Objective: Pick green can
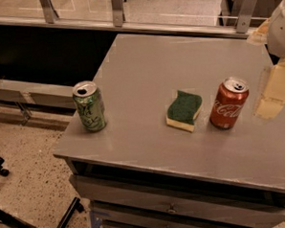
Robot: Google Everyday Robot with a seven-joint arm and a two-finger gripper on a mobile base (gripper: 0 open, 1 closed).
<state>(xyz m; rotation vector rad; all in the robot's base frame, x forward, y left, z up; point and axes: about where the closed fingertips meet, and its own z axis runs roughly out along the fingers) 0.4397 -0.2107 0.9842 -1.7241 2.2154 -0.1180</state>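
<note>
Camera view: grey table (178, 61) with drawers below its front edge. Green-and-yellow sponge (184, 110) lies near the table's front, taken as reference. Green can (89, 106) stands upright well to the left of the sponge, near the table's left front corner, nothing touching it. Red Coca-Cola can (229, 103) stands upright just right of the sponge. Gripper (274, 93) sits further right of the sponge, beyond the red can, at the frame edge; it is wide open, and it holds nothing visible.

white coca-cola script on the red can (228, 104), near the gripper (274, 93).
</note>
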